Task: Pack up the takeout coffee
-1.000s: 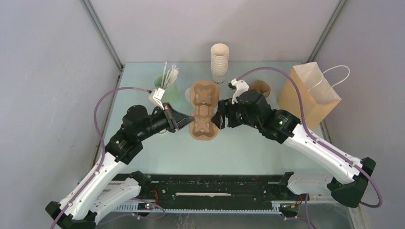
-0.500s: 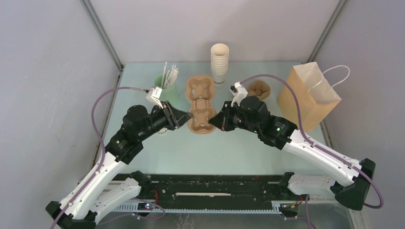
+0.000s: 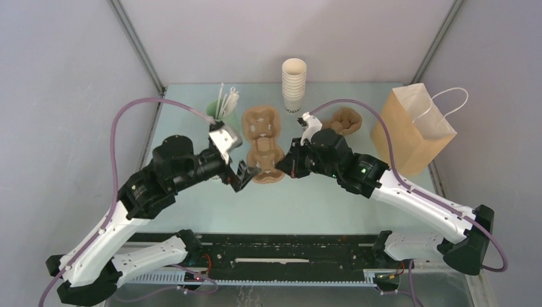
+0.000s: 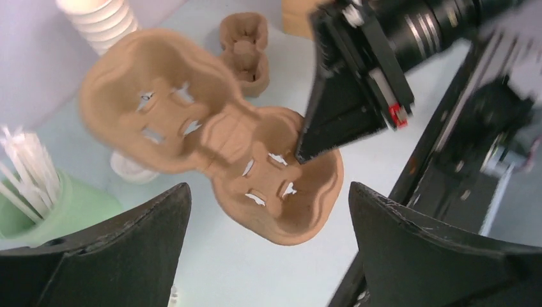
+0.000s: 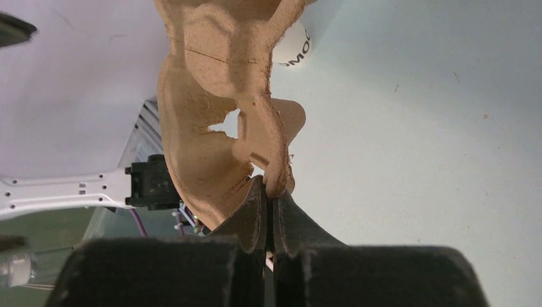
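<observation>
Right claw (image 5: 271, 192) pinches the rim of the cardboard cup carrier (image 5: 204, 128); left claw (image 4: 268, 192) stands spread wide beside it.

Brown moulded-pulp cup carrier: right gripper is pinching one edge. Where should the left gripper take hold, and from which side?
Probably the thin left rim of the brown moulded-pulp cup carrier, on its near lobe, opposite the pinch of the right gripper on the right rim. Come from the left, where the open left gripper sits: that lip looks thin enough to straddle.
</observation>
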Motion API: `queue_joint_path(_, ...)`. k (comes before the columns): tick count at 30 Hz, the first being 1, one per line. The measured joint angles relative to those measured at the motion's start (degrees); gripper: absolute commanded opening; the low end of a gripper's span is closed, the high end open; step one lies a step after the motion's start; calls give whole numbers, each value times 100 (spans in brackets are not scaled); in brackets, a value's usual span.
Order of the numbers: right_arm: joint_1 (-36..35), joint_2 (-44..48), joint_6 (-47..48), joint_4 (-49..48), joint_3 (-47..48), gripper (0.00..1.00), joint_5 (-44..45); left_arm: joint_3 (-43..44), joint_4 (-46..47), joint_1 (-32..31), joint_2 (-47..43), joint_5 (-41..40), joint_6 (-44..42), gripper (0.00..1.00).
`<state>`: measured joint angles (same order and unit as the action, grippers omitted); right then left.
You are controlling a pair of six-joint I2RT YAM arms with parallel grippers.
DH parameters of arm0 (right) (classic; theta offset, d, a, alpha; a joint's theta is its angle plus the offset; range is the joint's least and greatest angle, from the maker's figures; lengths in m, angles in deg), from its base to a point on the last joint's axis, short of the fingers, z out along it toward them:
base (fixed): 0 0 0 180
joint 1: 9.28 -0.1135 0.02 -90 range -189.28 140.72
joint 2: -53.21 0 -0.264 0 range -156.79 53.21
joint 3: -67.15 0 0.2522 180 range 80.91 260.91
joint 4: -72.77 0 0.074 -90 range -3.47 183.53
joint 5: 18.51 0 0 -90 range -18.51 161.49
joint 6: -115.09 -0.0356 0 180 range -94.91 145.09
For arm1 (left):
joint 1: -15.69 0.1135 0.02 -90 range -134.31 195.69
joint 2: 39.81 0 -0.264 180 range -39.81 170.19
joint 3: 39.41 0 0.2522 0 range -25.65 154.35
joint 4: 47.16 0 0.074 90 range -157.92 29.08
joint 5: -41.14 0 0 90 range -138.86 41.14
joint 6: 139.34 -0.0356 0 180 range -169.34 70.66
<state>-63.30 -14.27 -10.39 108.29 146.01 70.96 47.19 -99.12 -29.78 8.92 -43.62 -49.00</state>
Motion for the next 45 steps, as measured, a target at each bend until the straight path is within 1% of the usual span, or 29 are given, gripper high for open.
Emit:
queue_joint_path(1,-37,-72,83,90,76,0,-2,-199,79,-144,-114,72,-605,96)
queue_joint_path(3,-101,-162,225,219,190,0,-9,-470,168,-326,-227,136,-1128,95)
queue_joint_path(5,-170,-219,378,376,299,0,-9,-748,264,-354,-297,254,-1641,94)
queue_joint_path(7,-243,-223,540,461,339,0,-17,-796,317,-354,-245,369,-1985,90)
queue_joint_path(9,-313,-223,664,560,380,0,-17,-791,431,-354,-127,470,-2262,82)
queue_joint_path(10,-343,-223,719,605,396,0,-15,-793,476,-354,-48,527,-2393,79)
queue_joint_path(13,-461,-223,914,745,415,0,35,-859,662,-354,107,546,-2616,77)
queue_joint_path(15,-518,-223,1008,826,439,0,81,-960,776,-354,140,544,-2739,72)
queue_joint_path(17,-566,-221,1093,890,472,0,149,-1023,839,-354,173,533,-2815,70)
queue_joint_path(28,-704,-219,1290,957,483,0,317,-1130,822,-354,297,297,-3143,73)
queue_joint_path(30,-715,-219,1303,990,483,0,337,-1130,769,-354,302,238,-3147,69)
queue_joint_path(34,-752,-232,1349,1106,564,0,455,-1143,728,-354,310,107,-3193,65)
queue_joint_path(39,-809,-319,1423,1174,761,0,555,-1145,702,-354,382,46,-3226,62)
queue_joint_path(45,-872,-485,1488,1276,861,0,671,-1163,671,-356,457,-37,-3230,52)
